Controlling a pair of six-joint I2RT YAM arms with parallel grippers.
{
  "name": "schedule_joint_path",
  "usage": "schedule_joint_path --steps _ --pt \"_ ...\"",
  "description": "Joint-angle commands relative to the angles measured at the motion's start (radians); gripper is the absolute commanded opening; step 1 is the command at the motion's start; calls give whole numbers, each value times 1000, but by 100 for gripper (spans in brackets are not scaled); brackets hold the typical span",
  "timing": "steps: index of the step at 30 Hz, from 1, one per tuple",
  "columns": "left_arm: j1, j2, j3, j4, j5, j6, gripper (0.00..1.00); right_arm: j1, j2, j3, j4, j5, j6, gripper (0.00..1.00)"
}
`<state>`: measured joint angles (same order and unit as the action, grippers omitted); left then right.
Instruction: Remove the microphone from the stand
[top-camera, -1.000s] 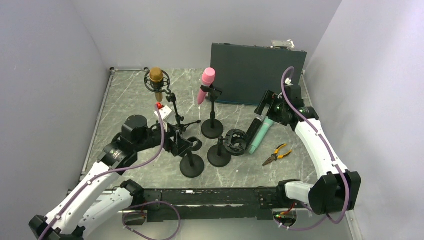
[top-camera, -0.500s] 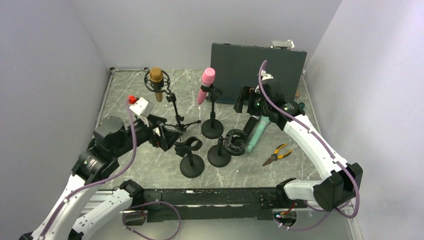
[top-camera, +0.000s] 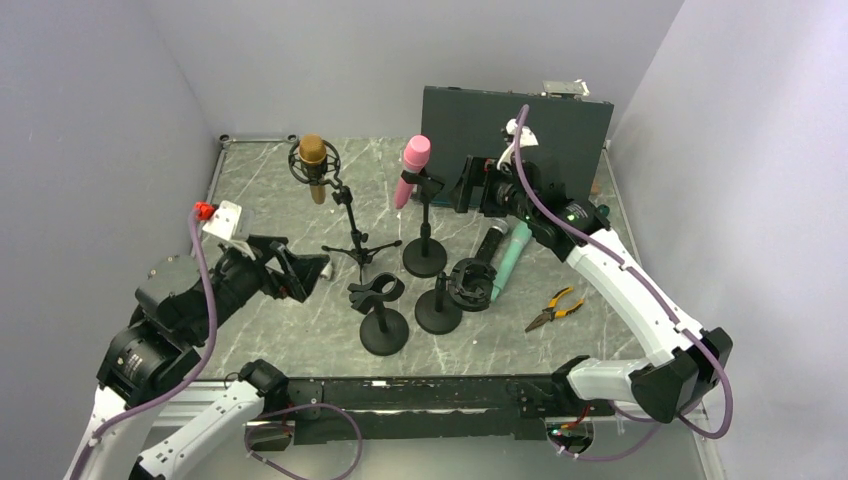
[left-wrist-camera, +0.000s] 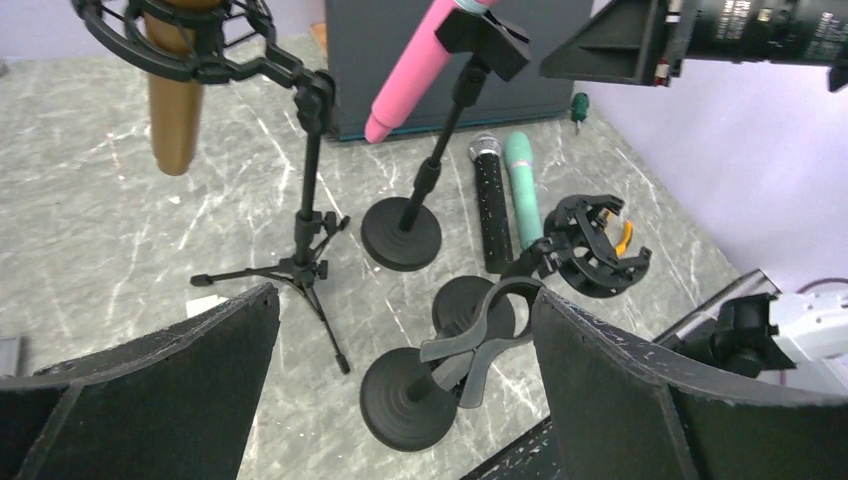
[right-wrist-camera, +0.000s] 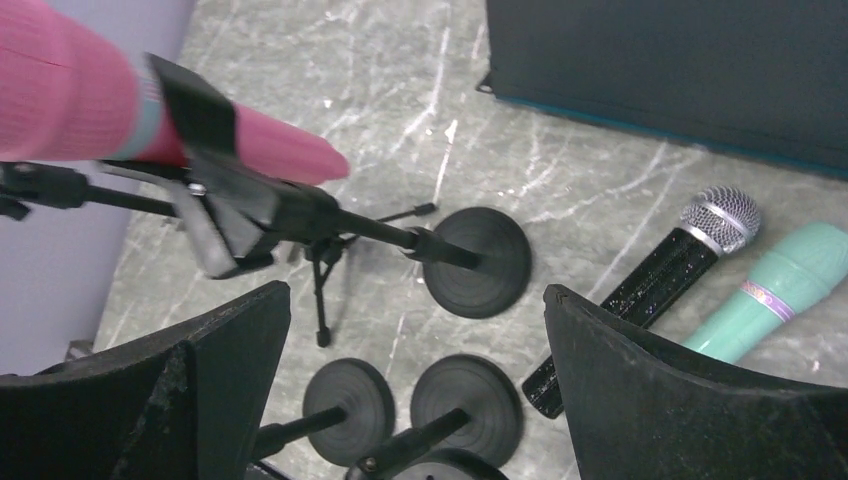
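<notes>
A pink microphone (top-camera: 412, 168) sits tilted in the clip of a round-base stand (top-camera: 424, 262); it also shows in the left wrist view (left-wrist-camera: 415, 70) and the right wrist view (right-wrist-camera: 80, 100). A gold microphone (top-camera: 313, 165) hangs in a shock mount on a tripod stand. My right gripper (top-camera: 470, 185) is open and empty, just right of the pink microphone's clip (right-wrist-camera: 215, 170) and apart from it. My left gripper (top-camera: 300, 275) is open and empty, left of an empty clip stand (top-camera: 384, 325), which shows between its fingers in the left wrist view (left-wrist-camera: 480, 335).
A black microphone (top-camera: 490, 245) and a teal microphone (top-camera: 510, 262) lie side by side on the table. A second empty stand (top-camera: 440, 310) carries a shock mount (top-camera: 470, 283). Orange-handled pliers (top-camera: 553, 307) lie at the right. A dark panel (top-camera: 515, 135) stands at the back.
My left gripper has pulled back left, away from the empty clip stand. My right gripper has moved left and back, from above the lying microphones to beside the pink microphone.
</notes>
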<state>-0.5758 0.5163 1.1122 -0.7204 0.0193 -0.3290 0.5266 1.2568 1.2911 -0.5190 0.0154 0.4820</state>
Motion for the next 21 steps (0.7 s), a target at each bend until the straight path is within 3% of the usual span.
schedule_joint_path --steps 1,7,13,21 --pt "-4 69 94 -75 -85 20 99 21 1 86 88 -38 -5 100" --pt "-4 68 20 44 -56 -6 99 54 56 144 145 -48 -7 100" --pt "-4 73 -5 35 -44 -65 99 114 108 194 194 -19 -26 100" --pt "-4 33 -43 39 -41 -90 99 204 148 251 194 213 -45 100"
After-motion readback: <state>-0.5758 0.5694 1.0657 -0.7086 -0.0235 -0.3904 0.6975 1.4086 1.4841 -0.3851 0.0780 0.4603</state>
